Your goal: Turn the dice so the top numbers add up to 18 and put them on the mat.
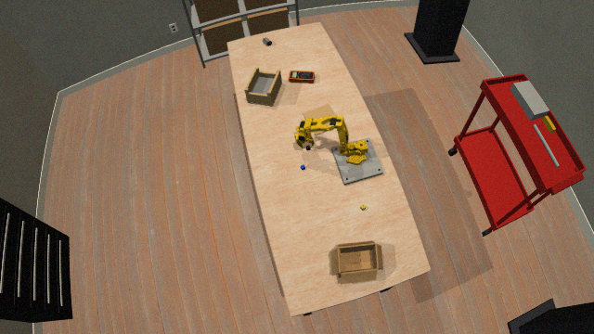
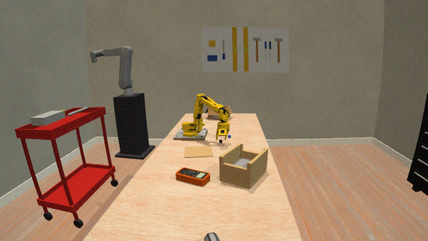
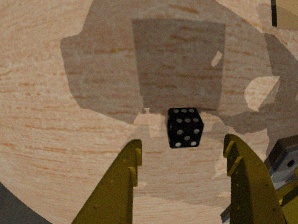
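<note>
"Dice, three of them, and is any on the mat (image 1: 319,112) (image 2: 198,151) (image 3: 289,14)?"

"No, all three are off it. Take the grey base plate (image 1: 348,179) (image 2: 177,136) (image 3: 277,160) as your landmark. The black die (image 1: 307,147) (image 2: 221,141) (image 3: 185,128) sits on the table (image 1: 278,209) (image 2: 200,207) (image 3: 30,100), out from the plate on the side away from the red cart (image 1: 515,122) (image 2: 37,134)."

"And the blue one?"

"The blue die (image 1: 303,167) (image 2: 229,136) is on that side too, well apart from the plate. The yellow die (image 1: 363,207) lies on the plate's other flank, towards the open cardboard box (image 1: 357,276) (image 2: 214,112)."

"What about the jaws?"

"Parted partway, nothing gripped. They're just above the black die. I can't make out the top numbers well enough to add them up."

"That table has a lovely pale grain."

"And shadows from the yellow arm (image 1: 325,123) (image 2: 198,108) fall around the black die. Past the mat from the plate are an orange multimeter (image 1: 302,77) (image 2: 192,177) and a wooden bin (image 1: 260,98) (image 2: 234,174)."

"Rest of the room?"

"Plank floor (image 1: 153,186) (image 2: 334,187), grey walls. Across the floor from the plate, opposite the cart's side, stands a black drawer cabinet (image 1: 42,260) (image 2: 419,150)."
</note>
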Motion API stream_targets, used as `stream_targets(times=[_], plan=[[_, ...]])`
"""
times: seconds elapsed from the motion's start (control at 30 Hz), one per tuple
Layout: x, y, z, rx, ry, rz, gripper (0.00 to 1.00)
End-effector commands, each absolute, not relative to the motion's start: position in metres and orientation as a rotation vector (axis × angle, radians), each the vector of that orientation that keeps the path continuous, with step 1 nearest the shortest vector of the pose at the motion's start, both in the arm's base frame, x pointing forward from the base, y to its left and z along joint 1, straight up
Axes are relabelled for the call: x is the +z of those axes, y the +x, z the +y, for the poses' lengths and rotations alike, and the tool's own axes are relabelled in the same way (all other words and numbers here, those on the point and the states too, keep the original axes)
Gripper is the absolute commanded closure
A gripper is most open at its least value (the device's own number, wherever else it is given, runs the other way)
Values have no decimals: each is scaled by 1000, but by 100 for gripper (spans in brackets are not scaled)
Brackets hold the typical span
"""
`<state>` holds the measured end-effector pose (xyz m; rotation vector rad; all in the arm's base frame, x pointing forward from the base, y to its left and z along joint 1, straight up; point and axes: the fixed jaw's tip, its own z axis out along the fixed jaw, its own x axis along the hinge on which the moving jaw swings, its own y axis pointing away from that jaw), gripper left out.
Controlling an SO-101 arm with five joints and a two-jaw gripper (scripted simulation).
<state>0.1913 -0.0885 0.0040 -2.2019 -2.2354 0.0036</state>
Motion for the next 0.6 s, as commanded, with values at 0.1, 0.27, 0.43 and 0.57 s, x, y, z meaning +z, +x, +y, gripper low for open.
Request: stream_targets(times=[0.1,0.27,0.43,0.57], plan=[[-7,188,-89,9,-2211,-2207,75],[-11,188,-88,9,-2211,-2207,75],[-13,187,-88,9,-2211,-2207,75],[-13,187,-88,9,-2211,-2207,75]])
